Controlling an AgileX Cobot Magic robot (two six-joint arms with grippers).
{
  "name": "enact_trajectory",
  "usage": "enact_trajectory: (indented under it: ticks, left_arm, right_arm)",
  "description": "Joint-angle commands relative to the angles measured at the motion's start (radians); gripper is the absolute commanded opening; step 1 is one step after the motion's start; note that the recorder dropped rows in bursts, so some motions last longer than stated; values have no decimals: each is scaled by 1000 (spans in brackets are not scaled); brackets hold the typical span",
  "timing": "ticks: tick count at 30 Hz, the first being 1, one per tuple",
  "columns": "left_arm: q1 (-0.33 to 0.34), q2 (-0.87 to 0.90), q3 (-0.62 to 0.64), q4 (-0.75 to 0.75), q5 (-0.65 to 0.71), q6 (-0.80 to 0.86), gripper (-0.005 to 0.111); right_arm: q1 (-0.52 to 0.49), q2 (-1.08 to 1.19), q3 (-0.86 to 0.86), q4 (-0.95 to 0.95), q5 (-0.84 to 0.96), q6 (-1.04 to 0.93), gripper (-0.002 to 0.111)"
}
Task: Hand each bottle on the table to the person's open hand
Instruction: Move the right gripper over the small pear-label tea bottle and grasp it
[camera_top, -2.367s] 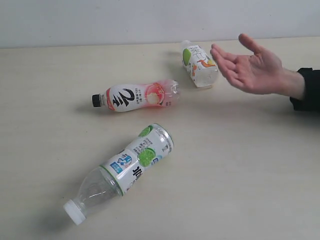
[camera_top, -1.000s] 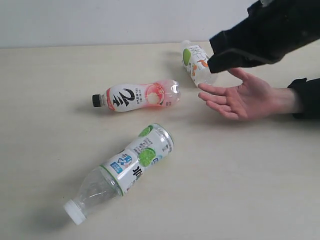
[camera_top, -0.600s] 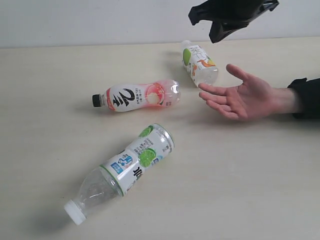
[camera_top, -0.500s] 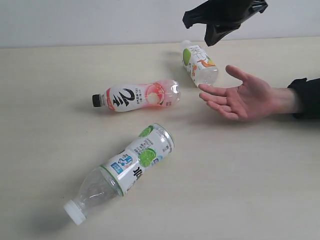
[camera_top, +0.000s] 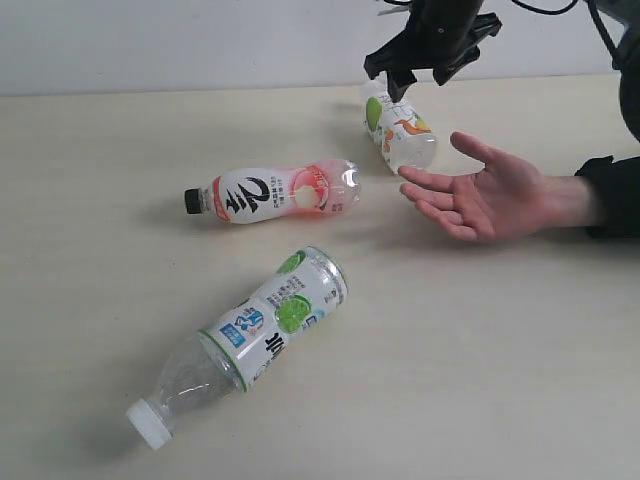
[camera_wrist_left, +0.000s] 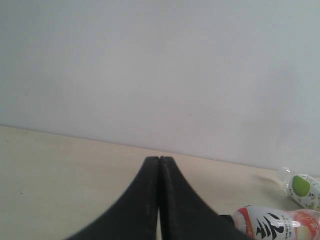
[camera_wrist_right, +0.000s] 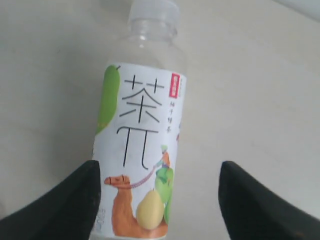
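The green-orange bottle (camera_top: 398, 128) lies at the far side of the table (camera_top: 500, 350), and my right gripper (camera_top: 415, 78) hangs open just above it. In the right wrist view this bottle (camera_wrist_right: 140, 145) lies between the spread fingers (camera_wrist_right: 75, 200), nearer one finger, apart from the other. The person's open hand (camera_top: 490, 195) waits palm up to the right of it. The pink-white bottle (camera_top: 275, 192) lies mid-table and the green-lime bottle (camera_top: 255, 335) lies nearer the front. My left gripper (camera_wrist_left: 159, 160) is shut on nothing, out of the exterior view. No blue-white bottle shows.
A pale wall rises behind the table's far edge (camera_top: 200, 92). The left wrist view catches the pink-white bottle (camera_wrist_left: 280, 222) and the green-orange bottle (camera_wrist_left: 302, 186) at its right border. A black sleeve (camera_top: 612, 190) covers the person's wrist.
My right gripper has come down from above and now straddles the green-orange bottle, still open. The hand has stayed palm up; the bottles have not moved.
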Motion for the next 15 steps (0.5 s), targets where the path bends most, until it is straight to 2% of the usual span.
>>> enact_trajectory:
  ticks: [1, 5, 15]
  left_arm:
    - [2, -5, 3, 0, -6, -6, 1]
    - [2, -5, 3, 0, -6, -6, 1]
    - [2, -5, 3, 0, -6, -6, 1]
  right_arm:
    - [0, 22, -8, 3, -62, 5, 68]
    - [0, 48, -8, -4, -87, 5, 73]
    - [0, 97, -8, -5, -129, 7, 73]
